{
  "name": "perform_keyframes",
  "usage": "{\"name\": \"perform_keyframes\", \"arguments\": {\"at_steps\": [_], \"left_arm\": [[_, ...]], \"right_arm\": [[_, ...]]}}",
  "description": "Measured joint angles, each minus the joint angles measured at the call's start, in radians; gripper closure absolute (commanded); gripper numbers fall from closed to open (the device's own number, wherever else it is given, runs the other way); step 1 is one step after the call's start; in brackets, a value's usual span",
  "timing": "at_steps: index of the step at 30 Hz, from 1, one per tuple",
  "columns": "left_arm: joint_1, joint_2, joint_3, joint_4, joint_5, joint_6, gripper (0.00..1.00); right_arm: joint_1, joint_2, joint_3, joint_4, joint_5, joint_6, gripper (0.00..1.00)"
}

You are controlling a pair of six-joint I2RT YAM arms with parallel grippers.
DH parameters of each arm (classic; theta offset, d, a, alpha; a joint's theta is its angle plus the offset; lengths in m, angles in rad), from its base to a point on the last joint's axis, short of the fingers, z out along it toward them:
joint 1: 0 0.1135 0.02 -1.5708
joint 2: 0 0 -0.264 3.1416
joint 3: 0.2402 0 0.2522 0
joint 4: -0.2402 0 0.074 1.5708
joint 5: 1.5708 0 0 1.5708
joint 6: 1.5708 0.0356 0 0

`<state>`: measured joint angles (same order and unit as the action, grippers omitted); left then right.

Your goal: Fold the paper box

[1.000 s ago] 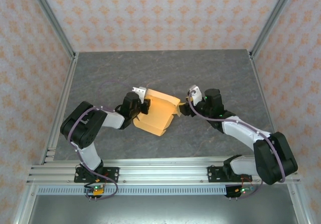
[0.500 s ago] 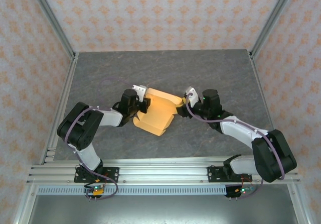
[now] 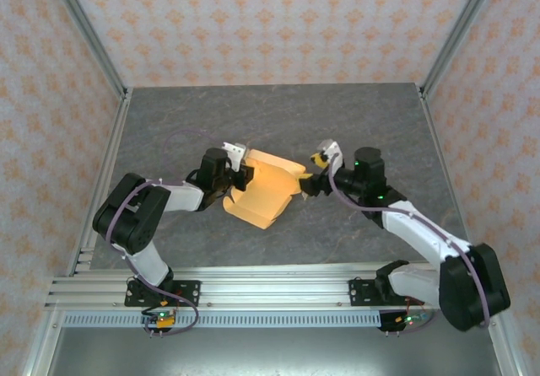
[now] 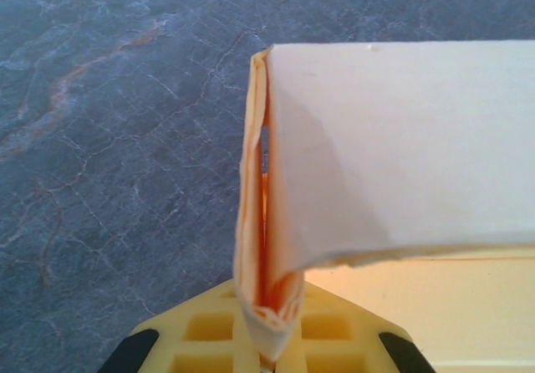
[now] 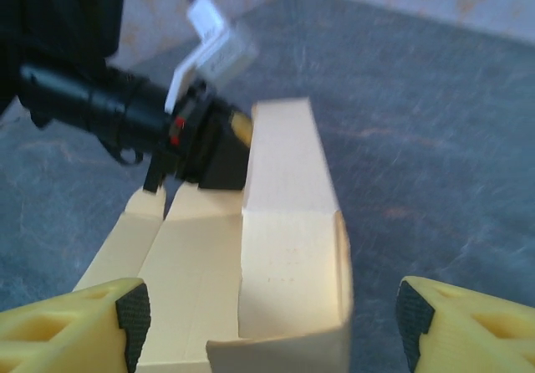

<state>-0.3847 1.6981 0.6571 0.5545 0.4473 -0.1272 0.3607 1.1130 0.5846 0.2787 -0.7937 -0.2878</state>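
Two grippers flank the light orange-tan thin-cardboard paper box at mid-frame: the left gripper clamps its doubled wall, likely anchoring the sheet, while the right gripper gapes wide around the opposite raised end, poised to fold.

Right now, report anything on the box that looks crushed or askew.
On the paper box, the doubled wall edge pinched in the left end effector looks wrinkled and bowed at the grip instead of lying flat. The right end effector stands open around the opposite end. No tear is visible.
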Motion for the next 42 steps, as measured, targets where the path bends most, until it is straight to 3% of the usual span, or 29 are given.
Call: {"name": "perform_keyframes", "arguments": {"at_steps": [6,18,25,29,42], "left_arm": [[0.008,-0.007,-0.014,-0.014,0.049,-0.006,1.00],[0.027,-0.027,-0.014,-0.035,0.102,-0.012,1.00],[0.027,-0.027,-0.009,-0.050,0.103,-0.016,1.00],[0.027,-0.027,-0.009,-0.050,0.089,-0.042,1.00],[0.025,-0.027,-0.011,-0.050,-0.031,-0.123,1.00]], "right_arm": [[-0.054,-0.023,-0.024,0.065,0.045,0.052,0.29],[-0.002,0.110,-0.023,-0.048,-0.110,0.015,0.34],[0.036,0.135,-0.021,-0.039,-0.108,0.008,0.48],[0.079,0.144,-0.030,0.039,-0.031,0.028,0.57],[0.227,0.265,-0.048,0.255,0.304,0.045,0.57]]}}
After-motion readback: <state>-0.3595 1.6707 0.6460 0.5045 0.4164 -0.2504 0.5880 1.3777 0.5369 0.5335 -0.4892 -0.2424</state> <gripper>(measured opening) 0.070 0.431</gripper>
